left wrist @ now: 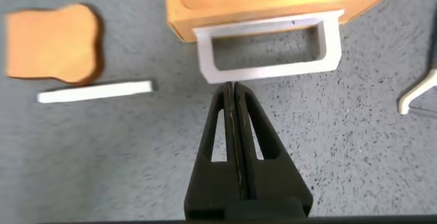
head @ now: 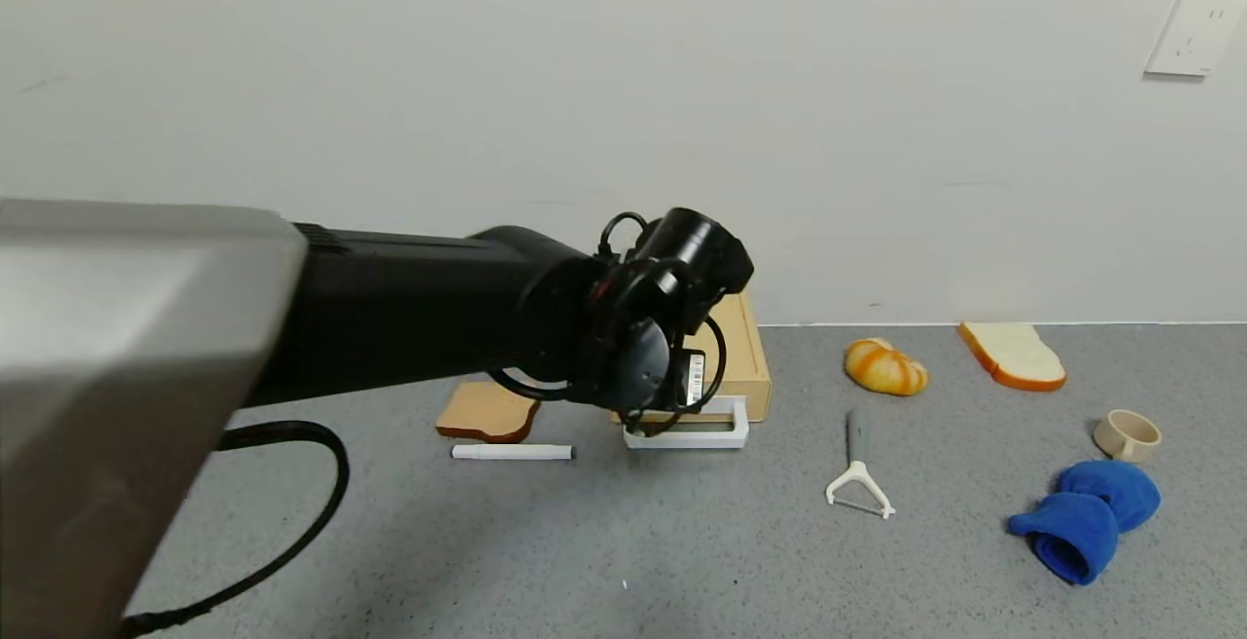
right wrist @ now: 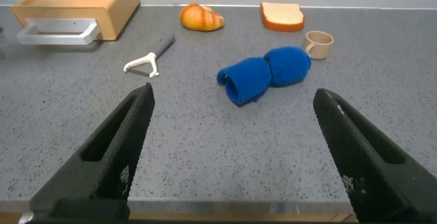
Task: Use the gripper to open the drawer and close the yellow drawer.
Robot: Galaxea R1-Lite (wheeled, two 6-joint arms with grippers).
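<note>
- Left gripper (left wrist: 234,87) is pinched fully closed, holding nothing; its tips line up with the front bar of the white handle (left wrist: 268,46) in the wrist view; touching it or still apart, can't tell which.
- Drawer (head: 742,358) is straight ahead of those tips, inside its yellow-tan box against the wall. Its front looks about flush with the box, so I'd call it shut or nearly so; the opening step looks not yet done.
- Closed fingers make a thin blade. My guess is that's deliberate, to slip into the handle loop and hook it rather than clamp the bar.
- Room: bare grey counter behind the gripper, so a straight pull-back has space. The wall behind the box stops it sliding away on the close push.
- To one side of the gripper: white marker (left wrist: 95,91) and brown toast slice (left wrist: 53,44), both near but off the pull line. Peeler (head: 857,469) on the other side, well apart.
- Right gripper (right wrist: 235,152) is spread wide open, idle over the counter, blue cloth (right wrist: 266,74) ahead of it.
</note>
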